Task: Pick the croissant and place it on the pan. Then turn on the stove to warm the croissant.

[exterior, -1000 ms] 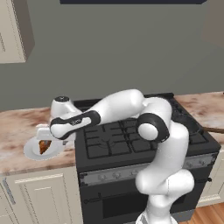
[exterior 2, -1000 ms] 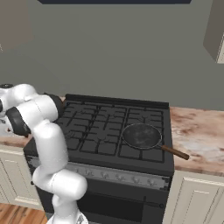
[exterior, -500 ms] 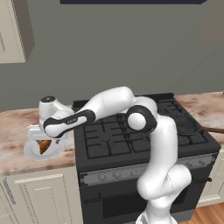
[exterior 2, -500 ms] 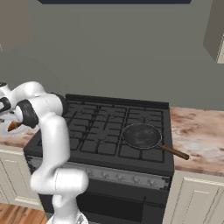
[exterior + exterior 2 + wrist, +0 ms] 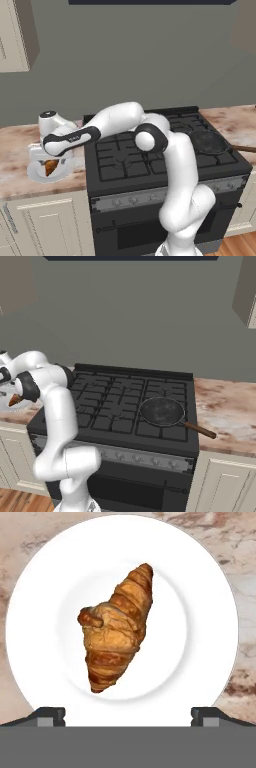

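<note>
The golden-brown croissant (image 5: 117, 629) lies in the middle of a round white plate (image 5: 210, 587) on the marble counter left of the stove (image 5: 150, 150). My gripper (image 5: 128, 714) hangs just above it, open, with a dark fingertip on each side of the plate and nothing between them. From the left base view my gripper (image 5: 51, 156) points down over the croissant (image 5: 50, 167) on the plate (image 5: 35, 172). The dark pan (image 5: 162, 411) sits on the stove's (image 5: 120, 406) front right burner, its brown handle pointing right. The croissant (image 5: 14, 400) peeks out at the far left edge.
Marble counter (image 5: 225, 411) runs on both sides of the stove, with cream cabinets below. The grey knob strip (image 5: 165, 192) lines the stove's front. A wall cabinet (image 5: 15, 35) hangs at the upper left, well above the arm.
My arm has swung further left and a little down, bringing the open gripper over the plate with the croissant. Pan and croissant have not moved.
</note>
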Tool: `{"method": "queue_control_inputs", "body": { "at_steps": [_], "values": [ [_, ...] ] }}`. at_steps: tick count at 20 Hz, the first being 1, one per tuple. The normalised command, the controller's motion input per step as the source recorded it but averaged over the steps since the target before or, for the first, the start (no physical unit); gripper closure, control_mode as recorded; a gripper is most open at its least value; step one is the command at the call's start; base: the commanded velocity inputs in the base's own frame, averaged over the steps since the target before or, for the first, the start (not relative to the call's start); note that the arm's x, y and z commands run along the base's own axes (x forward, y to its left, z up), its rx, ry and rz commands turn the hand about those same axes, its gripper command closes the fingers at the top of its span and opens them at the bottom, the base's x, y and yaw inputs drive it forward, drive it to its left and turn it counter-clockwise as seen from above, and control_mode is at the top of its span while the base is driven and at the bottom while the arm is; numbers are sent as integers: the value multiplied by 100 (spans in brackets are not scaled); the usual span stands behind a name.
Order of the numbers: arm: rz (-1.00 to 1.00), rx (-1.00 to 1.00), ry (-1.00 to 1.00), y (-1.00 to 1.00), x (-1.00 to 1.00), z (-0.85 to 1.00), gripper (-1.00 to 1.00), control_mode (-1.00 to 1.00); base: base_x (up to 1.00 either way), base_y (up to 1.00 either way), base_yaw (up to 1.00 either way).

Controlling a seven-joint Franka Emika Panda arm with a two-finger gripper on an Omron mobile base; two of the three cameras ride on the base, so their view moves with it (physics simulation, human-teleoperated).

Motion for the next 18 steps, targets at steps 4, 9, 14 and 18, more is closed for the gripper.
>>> {"method": "queue_control_inputs", "body": {
  "at_steps": [4,9,14,18],
  "values": [
    [0,0,0,0,15,-33,-100,-100,0,0,0],
    [0,0,0,0,25,-27,-100,-100,0,0,0],
    [0,0,0,0,36,-19,-100,-100,0,0,0],
    [0,0,0,1,29,-19,-100,-100,0,0,0]
  ]
}}
